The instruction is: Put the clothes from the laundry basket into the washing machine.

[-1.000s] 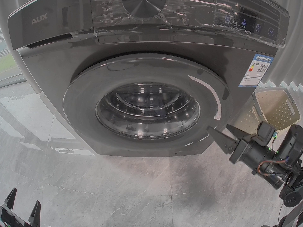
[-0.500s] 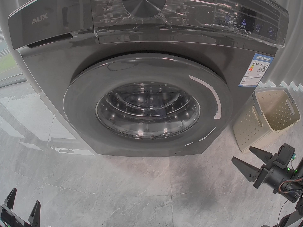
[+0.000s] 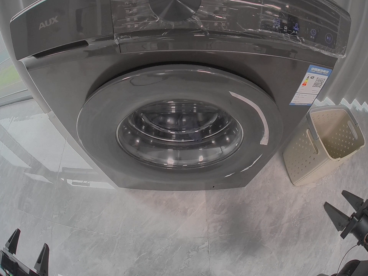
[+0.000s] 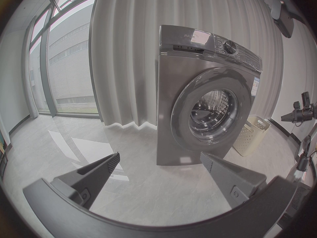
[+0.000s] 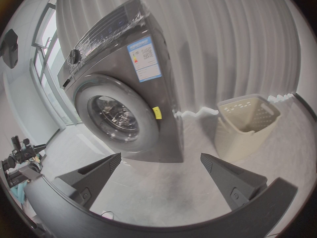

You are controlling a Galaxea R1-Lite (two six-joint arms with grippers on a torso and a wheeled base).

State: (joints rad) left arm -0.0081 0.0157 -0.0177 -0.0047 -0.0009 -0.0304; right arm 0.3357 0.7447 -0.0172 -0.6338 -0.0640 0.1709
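Two hands hang open, empty. Head view: right hand [image 3: 334, 197] near the cream perforated plastic laundry basket [image 3: 303, 150] beyond it, left hand [image 3: 30, 237] well short of the grey front-loading washing machine [image 3: 57, 81]. Left wrist view: round glass door [image 4: 213, 114] ahead looks shut, likely barring loading. Right wrist view: basket ahead, just beside the machine, which should keep carries short.

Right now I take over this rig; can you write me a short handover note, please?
Left pincer: open, empty, low near the floor.
Right pincer: open, empty, near the laundry basket, apart from it.
Basket stands on the floor right of the washing machine; no clothes visible inside. Door is shut.
Loading looks done.
Left: check the drum; its contents are unclear from here.
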